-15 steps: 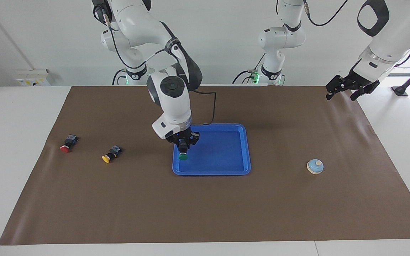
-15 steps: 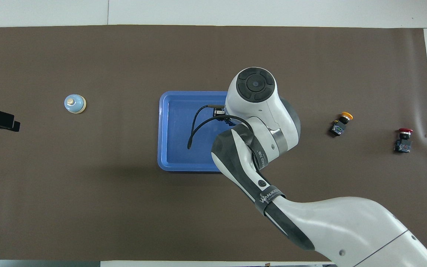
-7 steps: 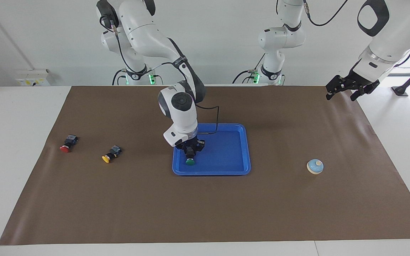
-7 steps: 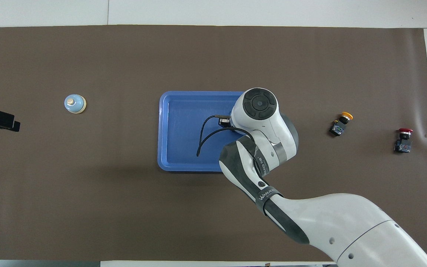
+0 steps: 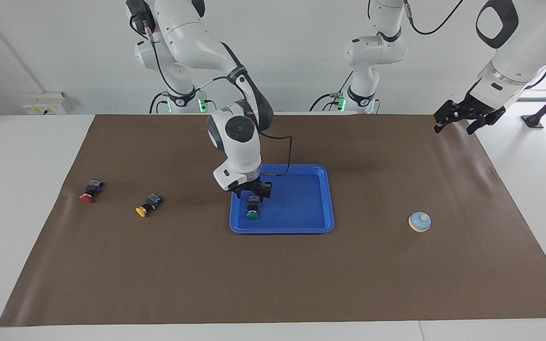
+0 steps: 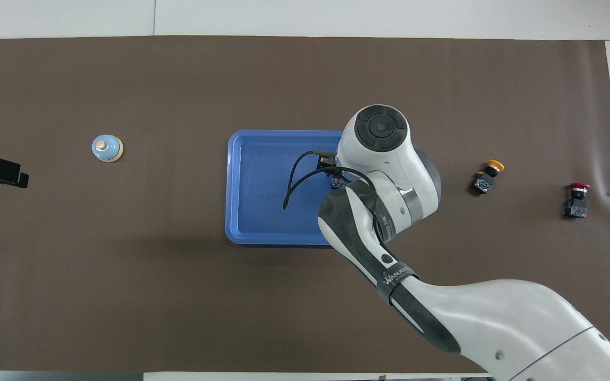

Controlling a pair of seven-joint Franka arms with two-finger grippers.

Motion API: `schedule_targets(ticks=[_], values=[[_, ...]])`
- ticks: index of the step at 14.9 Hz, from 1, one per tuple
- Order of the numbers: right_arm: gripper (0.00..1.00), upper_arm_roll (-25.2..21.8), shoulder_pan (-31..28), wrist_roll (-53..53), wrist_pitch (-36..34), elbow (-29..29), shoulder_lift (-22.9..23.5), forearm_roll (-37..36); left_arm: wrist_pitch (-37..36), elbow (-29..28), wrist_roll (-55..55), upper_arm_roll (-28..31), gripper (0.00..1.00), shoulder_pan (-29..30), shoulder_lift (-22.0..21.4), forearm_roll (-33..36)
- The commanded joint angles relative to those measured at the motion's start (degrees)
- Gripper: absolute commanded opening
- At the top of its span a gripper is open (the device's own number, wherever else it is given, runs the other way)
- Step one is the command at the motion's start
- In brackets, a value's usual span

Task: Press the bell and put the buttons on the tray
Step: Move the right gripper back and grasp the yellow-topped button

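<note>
**Green button lies in the tray**

On the brown mat (image 5: 273, 274) covering the desk, the red button (image 5: 90, 191) and yellow button (image 5: 147, 205) lie toward the right arm's end, the bell (image 5: 419, 221) toward the left arm's. The right end effector (image 5: 253, 192) hangs just over the green button (image 5: 253, 210), fingers apart, gripping nothing. That button lies in the blue tray (image 5: 320, 227). The left end effector (image 5: 462, 118) waits with fingers spread over the mat's corner.

One piece of lettering shows, white capitals on the dark band (image 6: 396, 277) around the right arm's forearm in the overhead view, beginning "WANJEE" with the rest too small to make out, and nothing else readable anywhere.
</note>
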State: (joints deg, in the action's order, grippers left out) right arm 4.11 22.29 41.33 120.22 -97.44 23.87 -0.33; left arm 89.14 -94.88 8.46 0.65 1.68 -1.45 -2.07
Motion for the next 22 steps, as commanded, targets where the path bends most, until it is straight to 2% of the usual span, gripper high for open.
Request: schedule_targets(ticks=[1,6,11,15,17,20,22], values=[[1.00,0.38,-3.73,-0.10,-4.73,1.38,-3.38,0.42,-0.46,0.05,0.86,0.32,1.00,-0.10,-0.57,-0.56],[1.00,0.29,-12.69,-5.10,-8.60,0.58,-5.94,-0.46,-0.46,0.05,0.86,0.32,1.00,-0.10,-0.57,-0.56],[1.00,0.37,-21.48,-11.87,-7.99,-0.74,-6.11,-0.46,-0.46,0.05,0.86,0.32,1.00,-0.10,-0.57,-0.56],[1.00,0.29,-23.34,-13.11,-7.73,-2.92,-6.90,-0.37,-0.46,0.05,0.86,0.32,1.00,-0.10,-0.57,-0.56],[1.00,0.29,-24.83,-12.76,-5.81,-6.34,-7.95,-0.37,-0.46,0.05,0.86,0.32,1.00,-0.10,-0.57,-0.56],[1.00,0.29,-27.03,-13.11,2.62,-14.33,-10.24,-0.37,-0.46,0.05,0.86,0.32,1.00,-0.10,-0.57,-0.56],[1.00,0.29,-27.30,-13.03,5.88,-17.51,-11.12,-0.37,-0.46,0.05,0.86,0.32,1.00,-0.10,-0.57,-0.56]])
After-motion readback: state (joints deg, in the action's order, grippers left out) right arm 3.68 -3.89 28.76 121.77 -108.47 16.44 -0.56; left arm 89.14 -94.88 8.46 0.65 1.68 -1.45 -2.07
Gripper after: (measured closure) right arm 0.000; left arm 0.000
